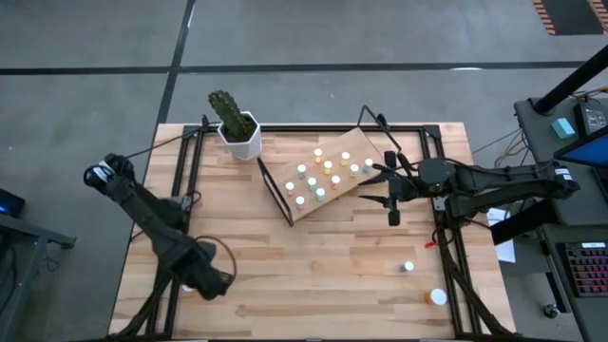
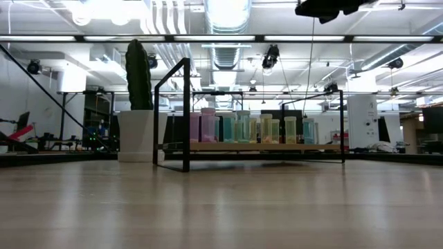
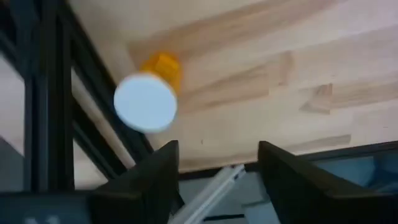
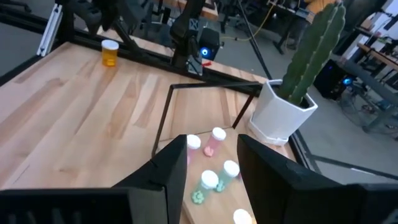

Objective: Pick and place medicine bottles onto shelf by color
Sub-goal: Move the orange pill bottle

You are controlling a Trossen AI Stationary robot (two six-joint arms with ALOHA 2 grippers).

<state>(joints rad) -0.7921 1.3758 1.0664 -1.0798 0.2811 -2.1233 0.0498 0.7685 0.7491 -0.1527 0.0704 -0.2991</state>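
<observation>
Currently working from two ends of the tabletop [image 1: 323,266]: left gripper [image 3: 217,180] low at the near-left corner, fingers apart and empty, hanging just over an orange white-capped bottle [image 3: 149,96] standing beside the black frame rail [image 3: 93,118]. Right gripper [image 4: 211,168] poised over the right end of the shelf [image 1: 328,176] near the far edge, fingers parted with nothing between them, capped bottles [image 4: 214,155] crowded directly below. Two more bottles waiting near the right edge toward the near corner, a small pale-capped one [image 1: 408,268] and a larger white-capped one [image 1: 437,296]. Likely trouble: closing off-centre on the orange bottle and tipping it against the rail, or nudging it off the edge. Over the shelf, clipping a packed neighbour and toppling several. Cactus pot [image 1: 239,133] well clear at the far-left side.
</observation>
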